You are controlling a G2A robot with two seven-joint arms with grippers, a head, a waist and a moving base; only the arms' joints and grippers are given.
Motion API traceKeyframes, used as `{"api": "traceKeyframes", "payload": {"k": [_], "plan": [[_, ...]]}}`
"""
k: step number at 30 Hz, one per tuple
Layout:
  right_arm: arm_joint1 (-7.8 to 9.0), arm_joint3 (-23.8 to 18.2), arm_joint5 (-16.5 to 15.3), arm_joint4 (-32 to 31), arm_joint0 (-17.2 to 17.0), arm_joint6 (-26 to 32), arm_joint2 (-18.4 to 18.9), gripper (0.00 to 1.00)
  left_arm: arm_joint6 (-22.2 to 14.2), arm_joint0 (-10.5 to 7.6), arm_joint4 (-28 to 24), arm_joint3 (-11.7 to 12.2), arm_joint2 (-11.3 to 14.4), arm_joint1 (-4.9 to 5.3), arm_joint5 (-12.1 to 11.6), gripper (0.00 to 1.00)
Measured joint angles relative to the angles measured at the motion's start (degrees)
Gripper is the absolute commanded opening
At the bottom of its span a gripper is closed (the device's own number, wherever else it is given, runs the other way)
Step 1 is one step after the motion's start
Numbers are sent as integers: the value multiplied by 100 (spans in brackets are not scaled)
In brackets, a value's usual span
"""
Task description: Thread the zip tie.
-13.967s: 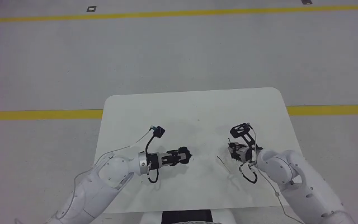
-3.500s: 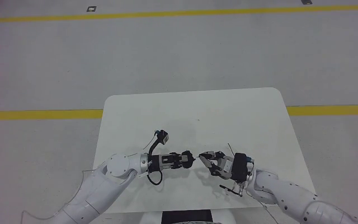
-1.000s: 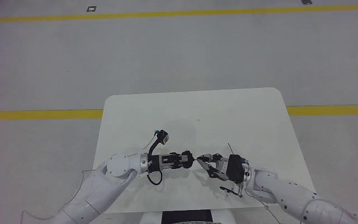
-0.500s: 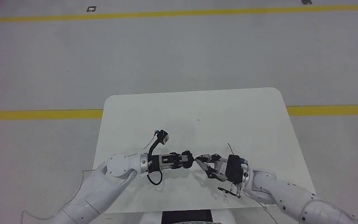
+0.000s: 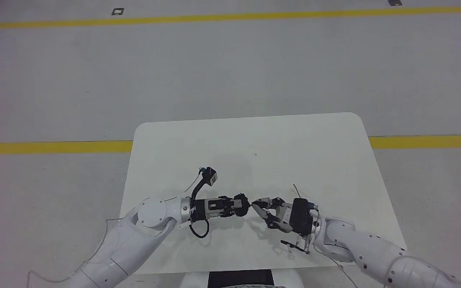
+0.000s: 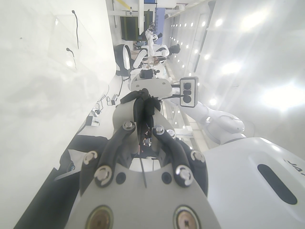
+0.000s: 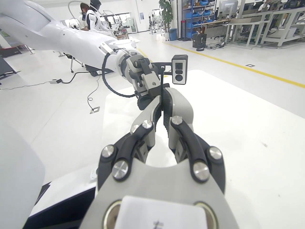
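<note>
Left gripper (image 5: pixel 240 204) and right gripper (image 5: pixel 262 209) each clench the thin zip tie (image 7: pixel 162 84); likely light, springy, slippery, best pinched near its ends.

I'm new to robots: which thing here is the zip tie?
Start at the white table; over its near half the left gripper meets the right gripper tip to tip. The zip tie is the thin black strip pinched in the right gripper, far slimmer than anything around it.

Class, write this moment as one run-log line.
left gripper: shut on zip tie | right gripper: shut on zip tie | tips meet above table
</note>
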Motion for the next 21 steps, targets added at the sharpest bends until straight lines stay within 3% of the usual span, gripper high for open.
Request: {"api": "traceKeyframes", "payload": {"k": [21], "plan": [[-16, 1, 0, -2, -16, 21, -19, 1, 0, 0, 0, 0, 0, 0, 0, 0]]}}
